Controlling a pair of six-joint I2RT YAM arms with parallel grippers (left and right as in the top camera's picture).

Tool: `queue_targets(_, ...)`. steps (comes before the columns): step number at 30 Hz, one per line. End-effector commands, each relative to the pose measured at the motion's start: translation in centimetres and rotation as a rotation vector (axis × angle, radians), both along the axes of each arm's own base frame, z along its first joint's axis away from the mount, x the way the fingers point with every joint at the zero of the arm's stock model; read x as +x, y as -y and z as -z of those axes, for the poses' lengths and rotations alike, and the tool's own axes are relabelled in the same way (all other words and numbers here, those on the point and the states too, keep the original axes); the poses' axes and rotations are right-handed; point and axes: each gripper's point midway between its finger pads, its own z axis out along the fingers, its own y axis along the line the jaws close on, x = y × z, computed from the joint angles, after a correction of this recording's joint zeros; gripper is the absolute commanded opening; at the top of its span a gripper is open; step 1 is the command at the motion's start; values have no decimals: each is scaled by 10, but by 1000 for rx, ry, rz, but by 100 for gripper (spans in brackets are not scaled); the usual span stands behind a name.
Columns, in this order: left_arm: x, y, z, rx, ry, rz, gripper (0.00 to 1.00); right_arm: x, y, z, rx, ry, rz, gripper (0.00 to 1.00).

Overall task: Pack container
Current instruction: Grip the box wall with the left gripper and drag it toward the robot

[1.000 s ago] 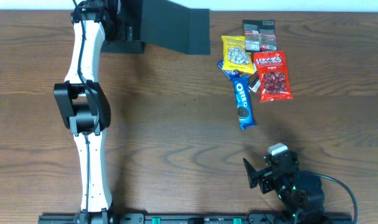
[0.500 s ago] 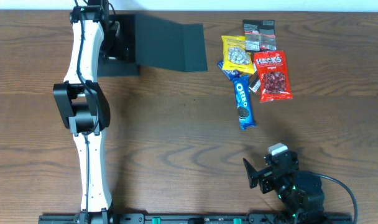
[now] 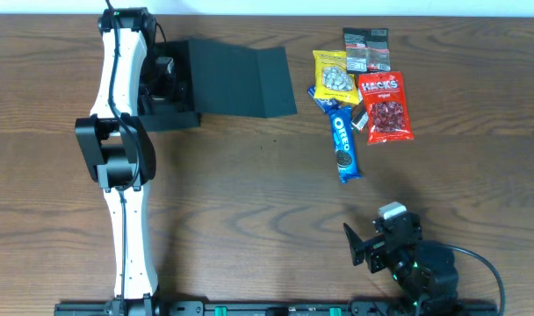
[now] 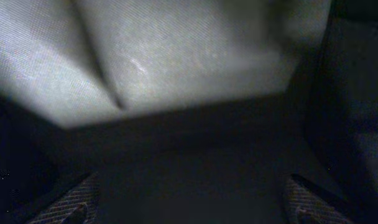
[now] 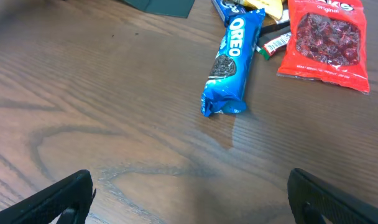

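Container: the dark container [image 3: 241, 79] lies on the counter [image 3: 249, 202] near the far edge, left of the middle. It is open, and its flap lid is spread flat toward the right.
Left arm: it reaches from the near edge along the counter's left side up to the container's left part.
Left gripper: the left gripper [image 3: 166, 75] sits at the open box part of the container. In the left wrist view its fingertips [image 4: 71, 211] show at the two lower corners, spread wide. Grey cardboard fills the upper part of that view and dark shadow the lower part. I cannot tell whether the pads touch the cardboard.
Right gripper: the right gripper [image 3: 362, 246] is close to the near edge, right of the middle. It is spread wide over bare wood, holds nothing, and is well apart from the container.
Oreo packet: the blue Oreo packet [image 3: 343, 145] lies lengthwise between the far and near edges, right of the middle.
Red packet: the red packet [image 3: 386, 107] lies just right of the Oreo packet's far end.
Yellow packet: the yellow packet [image 3: 335, 77] overlaps the Oreo packet's far end.
Dark packet: the dark packet [image 3: 365, 48] lies nearest the far edge, beside the yellow packet.
Small wrapper: the small wrapper [image 5: 276, 45] lies between the Oreo packet and the red packet.
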Motion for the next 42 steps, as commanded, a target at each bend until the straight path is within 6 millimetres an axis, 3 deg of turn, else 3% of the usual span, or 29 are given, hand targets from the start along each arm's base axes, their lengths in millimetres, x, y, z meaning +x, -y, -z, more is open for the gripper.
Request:
queue_targets(1,-7,4,-14,-14,-14,-18,95,1,4,0,11,-2,27,99)
queue_targets(5,-12,9,-19,-29,-29,-28,96,1,4,0,11,-2,27,99)
queue_targets(8,4,8,-44,-13,92,-20,95,1,4,0,11,-2,27,99)
queue_targets(11,27,-6,-100,75,305,-13,95,1,4,0,11,-2,27,99)
queue_targets(13,41,-23,-165,169,524,0,95,1,4,0,11,-2,27,99)
queue_targets(16,53,-30,-235,182,766,106,96,1,4,0,11,-2,27,99)
queue_targets(19,65,-45,-272,219,910,122,95,1,4,0,11,-2,27,99)
queue_targets(21,74,-60,-281,235,961,100,95,1,4,0,11,-2,27,99)
queue_targets(25,86,-83,-256,190,936,63,95,1,4,0,11,-2,27,99)
queue_targets(29,96,-104,-197,175,816,16,96,1,4,0,11,-2,27,99)
queue_targets(38,113,-106,-87,134,626,8,95,1,4,0,11,-2,27,99)
queue_targets(42,112,-109,-52,122,562,-32,96,1,4,0,11,-2,27,99)
